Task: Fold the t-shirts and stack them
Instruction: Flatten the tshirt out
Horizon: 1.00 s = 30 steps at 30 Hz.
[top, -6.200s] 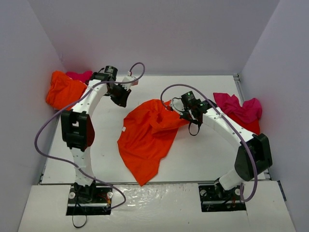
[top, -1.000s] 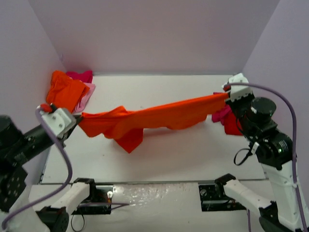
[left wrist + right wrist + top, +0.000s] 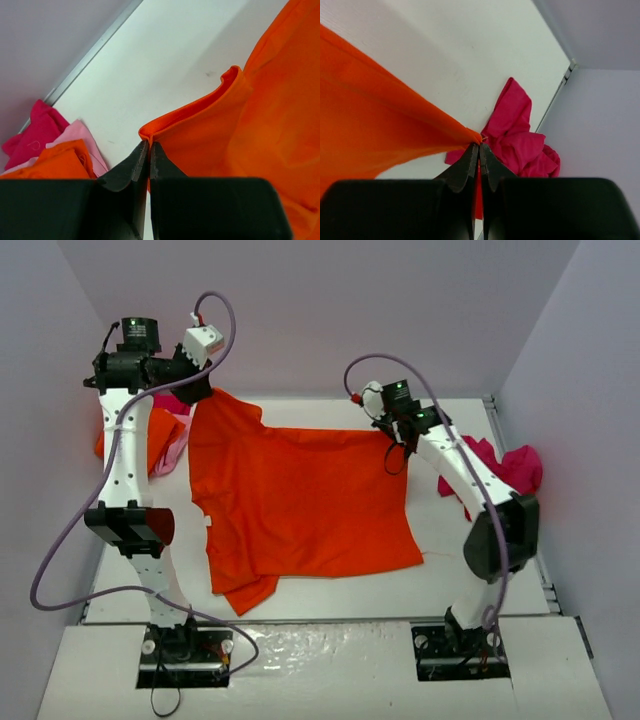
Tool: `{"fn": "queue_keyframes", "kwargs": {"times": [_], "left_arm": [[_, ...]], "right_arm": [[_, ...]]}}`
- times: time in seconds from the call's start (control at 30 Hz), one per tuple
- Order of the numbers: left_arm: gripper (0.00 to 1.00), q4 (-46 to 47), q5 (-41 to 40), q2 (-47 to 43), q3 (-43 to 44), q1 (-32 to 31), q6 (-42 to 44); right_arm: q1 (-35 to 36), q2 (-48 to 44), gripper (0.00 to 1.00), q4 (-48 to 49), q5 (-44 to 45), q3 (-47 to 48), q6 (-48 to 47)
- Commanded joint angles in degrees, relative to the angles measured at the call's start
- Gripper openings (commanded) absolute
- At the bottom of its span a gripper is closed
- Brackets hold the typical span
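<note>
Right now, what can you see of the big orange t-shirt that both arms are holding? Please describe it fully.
The orange t-shirt is plain, soft-looking cloth in bright orange, with no print visible. It lies spread open on the white table, mostly flat with mild wrinkles. Its near left corner is bunched and folded over. The left end effector is shut on the far left edge and holds it raised. The right end effector pinches the far right corner. Nothing else rests on the shirt.
</note>
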Motion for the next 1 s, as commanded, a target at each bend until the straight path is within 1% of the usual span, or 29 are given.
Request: {"fn": "queue_keyframes", "kwargs": {"times": [0.0,0.03,0.07,0.27,0.3,0.37,0.47,0.6,0.67,0.7,0.8,0.87,0.97], "left_arm": [[0.00,5.62,-0.25,9.43,12.32,1.61,-2.20],[0.00,5.74,-1.03,13.00,14.55,1.66,-2.36],[0.00,6.48,-1.98,14.32,16.26,1.66,-2.77],[0.00,13.04,-7.64,21.66,19.35,2.37,-4.38],[0.00,14.22,-8.23,22.33,19.89,2.69,-6.02],[0.00,15.63,-6.87,22.23,20.51,3.67,-8.06],[0.00,16.78,-5.97,18.80,18.62,4.13,-8.92],[0.00,17.55,-3.88,11.19,13.94,4.87,-11.34],[0.00,19.67,-3.60,6.91,8.11,5.01,-12.42],[0.00,20.45,-3.69,2.58,5.45,5.06,-13.10],[0.00,22.09,-3.63,-8.78,0.63,6.12,-15.28],[0.00,21.76,-2.95,-14.69,-1.42,6.91,-16.01],[0.00,20.58,-0.26,-24.31,-3.72,7.11,-17.58]], "right_arm": [[-2.35,13.20,0.00,7.36,2.32,10.89,-1.31],[-3.01,16.07,0.00,7.52,2.53,13.44,-1.17],[-3.22,19.26,0.00,7.72,2.60,16.22,-1.43],[-4.32,30.42,0.00,11.77,6.62,27.71,-0.89],[-4.40,30.96,0.00,12.79,7.50,29.54,-0.47],[-4.43,30.49,0.00,13.23,8.09,31.42,0.45],[-4.40,28.09,0.00,13.96,8.40,31.38,1.24],[-4.67,22.29,0.00,17.25,10.00,24.66,1.80],[-4.68,17.58,0.00,17.74,10.16,21.48,2.67],[-4.63,15.15,0.00,17.83,10.11,20.24,2.86],[-4.67,3.97,0.00,19.71,8.79,14.71,3.33],[-4.69,-3.43,0.00,20.00,7.39,11.86,3.66],[-4.52,-12.86,0.00,18.86,2.85,8.96,5.10]]}}
